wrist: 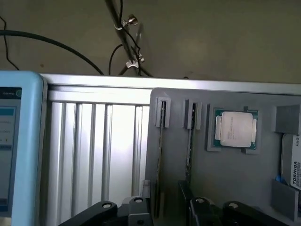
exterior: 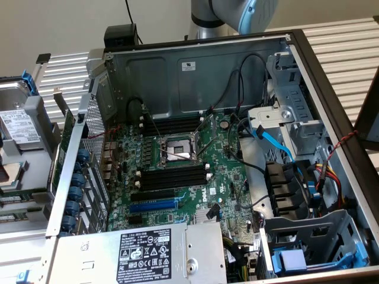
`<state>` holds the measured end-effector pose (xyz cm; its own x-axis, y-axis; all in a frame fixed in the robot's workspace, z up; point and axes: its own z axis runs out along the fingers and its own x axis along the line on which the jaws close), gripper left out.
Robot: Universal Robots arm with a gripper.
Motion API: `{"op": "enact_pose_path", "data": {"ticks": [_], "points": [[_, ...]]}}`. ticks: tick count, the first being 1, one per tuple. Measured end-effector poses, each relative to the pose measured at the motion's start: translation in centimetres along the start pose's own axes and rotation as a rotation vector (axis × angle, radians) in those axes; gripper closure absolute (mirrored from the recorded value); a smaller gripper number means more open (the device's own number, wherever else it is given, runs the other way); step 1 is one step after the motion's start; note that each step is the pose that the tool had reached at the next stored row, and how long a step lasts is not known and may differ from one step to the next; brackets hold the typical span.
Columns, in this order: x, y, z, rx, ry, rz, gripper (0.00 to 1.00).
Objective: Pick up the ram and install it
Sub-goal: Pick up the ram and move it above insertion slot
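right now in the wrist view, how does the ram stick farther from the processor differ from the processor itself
Pose: the ram stick stands on edge, so it shows as a thin line, while the processor lies flat with its silver lid facing the camera.
Shape: the ram stick is long and slim, while the processor is nearly square.
Shared: both sit in fitted places on the grey tray.

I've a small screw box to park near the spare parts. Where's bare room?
Bare: the ribbed table between the blue device and the grey tray; also the tray's patch between ram sticks and drive, beside the CPU. Crowded: the case, full of cables.
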<state>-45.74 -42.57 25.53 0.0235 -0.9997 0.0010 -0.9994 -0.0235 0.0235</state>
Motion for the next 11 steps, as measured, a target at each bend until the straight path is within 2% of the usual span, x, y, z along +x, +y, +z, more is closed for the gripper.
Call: {"op": "enact_pose_path", "data": {"ticks": [4, 7, 11], "points": [[0.1, -0.27, 0.49, -0.0079, -0.0011, 0.003, 0.64], [0.1, -0.87, 0.98, -0.0101, -0.0013, 0.003, 0.64], [0.3, -0.9, 1.7, -0.0111, -0.0013, 0.003, 0.64]]}}
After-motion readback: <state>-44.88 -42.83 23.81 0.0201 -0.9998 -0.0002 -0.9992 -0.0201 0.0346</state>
